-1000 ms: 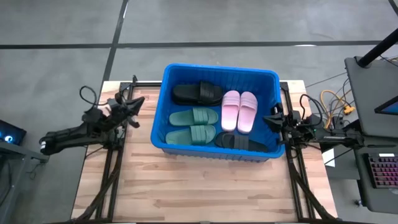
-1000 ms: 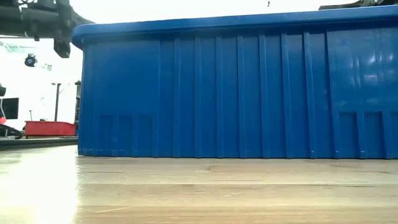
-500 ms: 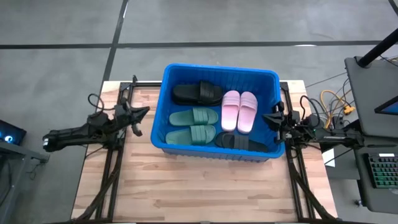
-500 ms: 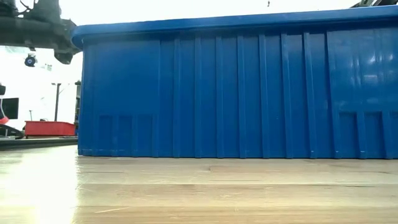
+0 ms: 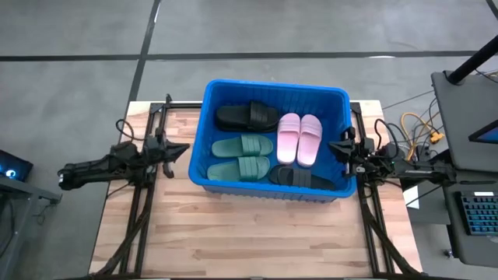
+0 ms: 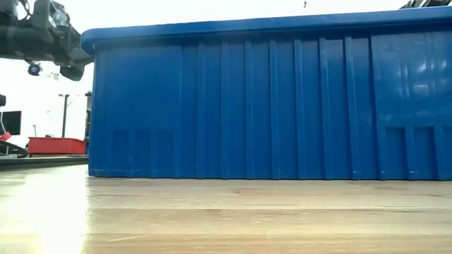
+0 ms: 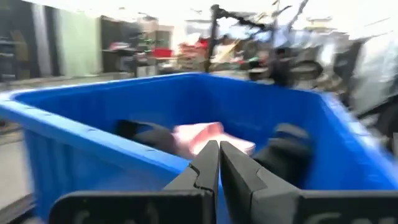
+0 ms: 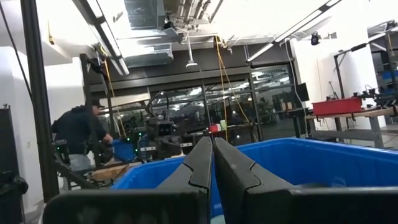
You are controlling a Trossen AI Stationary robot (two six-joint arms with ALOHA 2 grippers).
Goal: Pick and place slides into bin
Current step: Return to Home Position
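Note:
The blue bin (image 5: 204,101) stands at the far middle of the wooden table. Inside it lie a black pair of slides (image 5: 247,117), a dark green pair (image 5: 241,156), a pink pair (image 5: 299,138) and another dark slide (image 5: 299,178) by the near wall. My left gripper (image 5: 184,146) hovers just left of the bin's left wall, shut and empty, pointing level toward the bin. My right gripper (image 5: 332,147) is shut and empty at the bin's right rim. In the left wrist view the shut fingers (image 7: 214,163) point over the bin rim (image 7: 99,134).
Bare wooden tabletop (image 5: 257,233) lies on the near side of the bin. Dark frame rails (image 5: 144,210) run along the table's left and right edges. A person (image 8: 79,134) works in the room beyond the table. The low view shows the bin's near wall (image 6: 268,106).
My left gripper has come down and swung toward the table's near edge, levelling out beside the bin's left wall; it stays shut. My right gripper and the slides have kept still.

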